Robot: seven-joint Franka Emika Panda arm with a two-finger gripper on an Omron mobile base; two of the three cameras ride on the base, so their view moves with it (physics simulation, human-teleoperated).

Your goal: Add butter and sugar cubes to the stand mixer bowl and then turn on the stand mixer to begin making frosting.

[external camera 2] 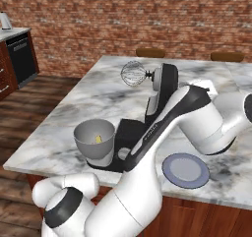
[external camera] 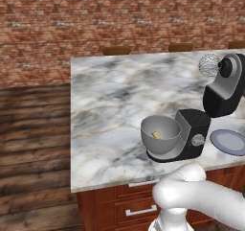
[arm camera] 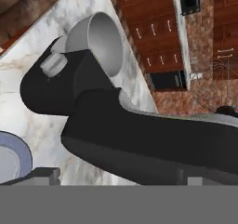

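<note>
Counter top [external camera: 110,105]: polished grey-white veined marble, smooth, slight sheen. Cabinet fronts [external camera: 103,203] below: reddish-brown wood, semi-gloss, with brushed-metal bar handles. Stand mixer bowl [external camera: 160,134]: plain smooth grey metal, satin rather than mirror. Butter [external camera: 156,135] inside: pale yellow, matt, waxy-looking. Stand mixer [external camera: 194,129]: base is black with fine speckled texture, probably matt plastic; head sides grey, smooth, faint gloss; knob [external camera: 198,140] silver metal. Whisk [external camera: 209,64]: thin bright wire. Plate [external camera 2: 185,170]: blue-grey, smooth glazed look, could be ceramic but hard to tell. Back wall [external camera: 119,19]: rough red brick, matt. Floor [external camera: 33,153]: dark wood planks, weathered, matt.
</note>
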